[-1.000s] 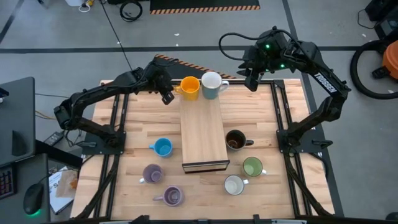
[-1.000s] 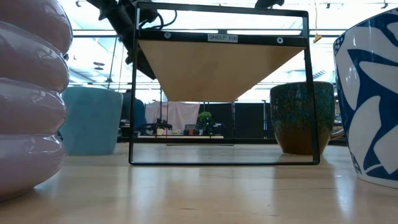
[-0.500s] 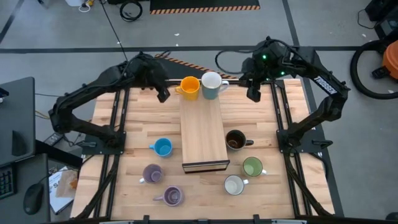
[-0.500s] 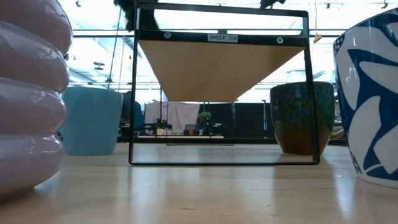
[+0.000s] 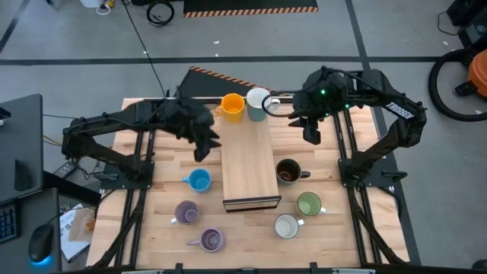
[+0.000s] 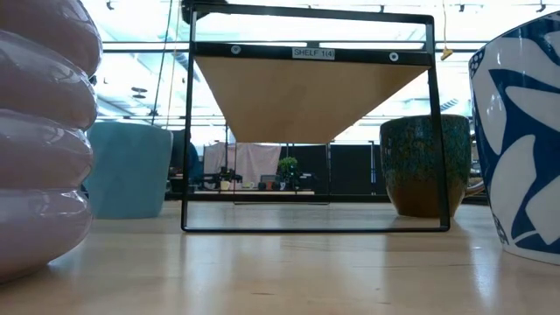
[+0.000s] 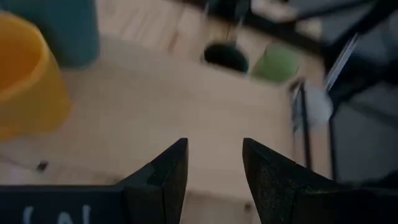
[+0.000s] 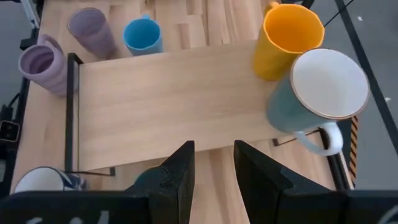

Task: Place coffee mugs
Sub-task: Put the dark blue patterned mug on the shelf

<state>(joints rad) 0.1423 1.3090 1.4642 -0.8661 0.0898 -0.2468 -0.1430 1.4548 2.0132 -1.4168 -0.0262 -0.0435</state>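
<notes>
Left gripper (image 5: 201, 148) hangs empty, fingers parted, left of the board (image 5: 248, 164); right gripper (image 5: 311, 131), also parted, upper right. Light blue mug (image 5: 198, 180) sits lower left. We'd descend squarely over its rim, clear of the handle.

The wooden worktop (image 5: 167, 164) stands on a grey floor (image 5: 243, 30) crossed by dark lines. At twelve o'clock lies a black-and-orange striped strip (image 5: 251, 10). At three o'clock sits an orange vacuum (image 5: 464, 76); at nine, a dark desk (image 5: 19, 144). Beyond the worktop, bright ceiling lights (image 6: 149, 52) and distant desks (image 6: 254, 184) show.
</notes>
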